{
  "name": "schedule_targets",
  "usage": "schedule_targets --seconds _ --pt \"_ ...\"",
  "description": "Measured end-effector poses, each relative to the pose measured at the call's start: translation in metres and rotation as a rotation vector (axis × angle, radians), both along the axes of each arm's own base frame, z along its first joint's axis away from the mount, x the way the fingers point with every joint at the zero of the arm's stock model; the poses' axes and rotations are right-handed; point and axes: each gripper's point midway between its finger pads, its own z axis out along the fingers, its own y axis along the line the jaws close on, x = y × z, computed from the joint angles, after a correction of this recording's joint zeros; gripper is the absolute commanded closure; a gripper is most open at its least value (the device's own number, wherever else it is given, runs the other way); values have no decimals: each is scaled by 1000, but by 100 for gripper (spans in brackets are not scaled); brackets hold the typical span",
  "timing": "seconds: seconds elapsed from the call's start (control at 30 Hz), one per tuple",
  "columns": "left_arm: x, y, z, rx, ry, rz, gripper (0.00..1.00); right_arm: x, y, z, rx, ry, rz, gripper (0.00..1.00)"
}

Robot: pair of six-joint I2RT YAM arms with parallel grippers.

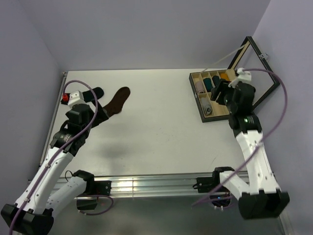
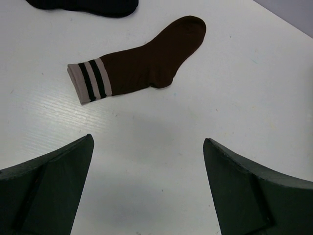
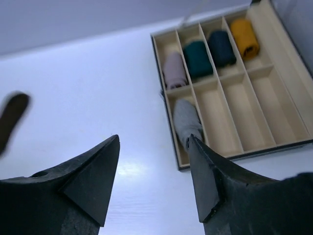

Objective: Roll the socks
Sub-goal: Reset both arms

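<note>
Right hand (image 3: 152, 147) is moving quickly, open, gripping nothing, high above the rolled light grey sock (image 3: 187, 120) lying in a compartmented wooden box (image 3: 254, 105); the rolled dusty pink sock (image 3: 174, 70) is sitting in the next compartment behind it. Left hand (image 2: 149, 142) is hanging wide open, empty, over the white surface (image 2: 234, 107) near a flat dark brown sock (image 2: 146, 63).

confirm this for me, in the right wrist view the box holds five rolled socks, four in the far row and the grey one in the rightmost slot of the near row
Not quite. The grey roll lies in the leftmost slot of the near row of the box, not the rightmost; the right wrist view shows it. The rest stands: five rolled socks, four in the far row.
</note>
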Motion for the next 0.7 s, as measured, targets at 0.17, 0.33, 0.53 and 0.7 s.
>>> schedule_targets --seconds 0.17,0.33,0.53,0.7 --pt "-11 11 18 3 -36 34 0 -58 6 68 135 -251 -26 22" --pt "-33 31 86 -24 -196 99 1 -113 3 105 186 -405 -47 8" --pt "-78 62 164 -77 -409 183 1 -158 -9 107 157 -456 -99 0" --pt "-108 84 174 -70 -457 242 1 -193 -21 105 90 -504 -144 0"
